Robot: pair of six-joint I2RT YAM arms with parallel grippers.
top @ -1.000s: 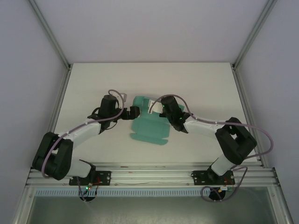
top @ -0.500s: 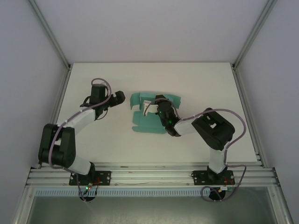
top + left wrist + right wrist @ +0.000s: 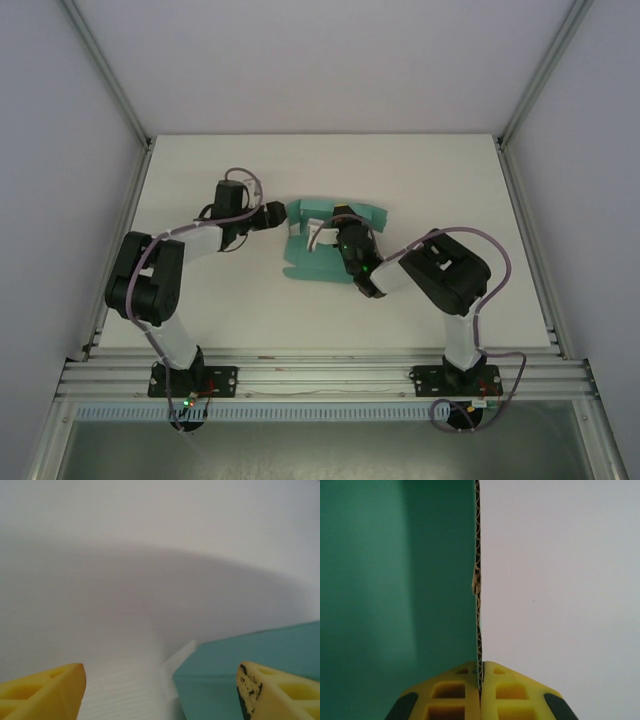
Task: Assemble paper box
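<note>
Right hand (image 3: 481,672) clamps an edge of the paper box (image 3: 318,262); my left hand (image 3: 160,675), fingers apart, has it just to its right.

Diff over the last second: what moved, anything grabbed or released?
The left end effector backed off to the left, then returned to the box's left edge, jaws apart and gripping nothing. The right arm swung left, and the box folded more compactly and shifted slightly away from the bases. Unchanged: the right end effector is still shut on the box's panel.
</note>
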